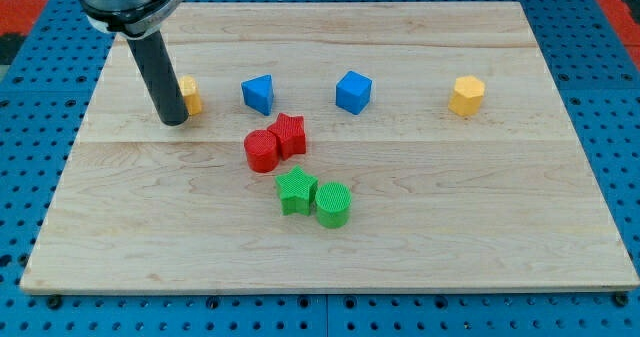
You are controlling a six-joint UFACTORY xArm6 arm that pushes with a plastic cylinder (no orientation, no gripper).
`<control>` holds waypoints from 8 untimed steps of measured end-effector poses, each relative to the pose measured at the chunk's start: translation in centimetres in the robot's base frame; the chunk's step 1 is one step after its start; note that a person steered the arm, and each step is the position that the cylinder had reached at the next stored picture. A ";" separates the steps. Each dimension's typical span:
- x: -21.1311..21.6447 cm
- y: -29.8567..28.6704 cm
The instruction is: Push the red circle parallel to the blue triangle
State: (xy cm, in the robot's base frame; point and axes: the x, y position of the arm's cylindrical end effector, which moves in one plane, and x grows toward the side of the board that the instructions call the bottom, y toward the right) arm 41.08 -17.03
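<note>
The red circle (261, 150) lies left of the board's centre, touching a red star-shaped block (289, 134) at its upper right. The blue triangle (258, 93) sits above them, apart from both. My tip (173, 120) rests on the board at the view's left, left of the blue triangle and up-left of the red circle. It stands right against a yellow block (190, 95), which the rod partly hides.
A blue cube (353, 91) lies right of the triangle. A yellow hexagon (466, 95) sits at the view's right. A green star (295, 191) and a green circle (333, 203) touch below the red pair. The wooden board (480, 227) ends at blue pegboard.
</note>
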 end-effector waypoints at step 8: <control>1.2 25.6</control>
State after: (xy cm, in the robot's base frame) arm 42.28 8.52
